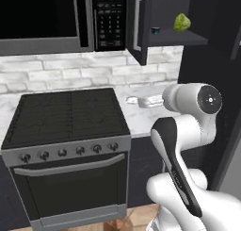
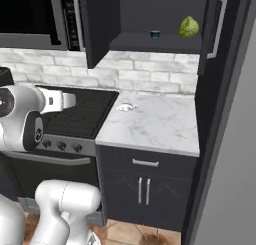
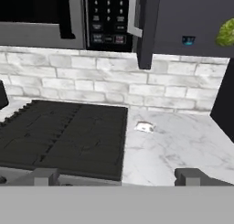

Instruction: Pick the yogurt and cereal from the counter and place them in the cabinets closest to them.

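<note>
The yogurt [image 2: 155, 35] is sitting on the counter beside the stove, not yet stowed, while the pincer [image 3: 116, 176] is hovering open and empty-handed above the counter [image 2: 160, 124].

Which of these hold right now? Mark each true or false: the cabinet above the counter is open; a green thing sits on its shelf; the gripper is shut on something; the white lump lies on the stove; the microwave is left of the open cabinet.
1. The cabinet above the counter is open: true, its doors stand swung out.
2. A green thing sits on its shelf: true, with a small dark cup to its left.
3. The gripper is shut on something: false, it is open and holds nothing.
4. The white lump lies on the stove: false, it lies on the counter beside it.
5. The microwave is left of the open cabinet: true.
</note>
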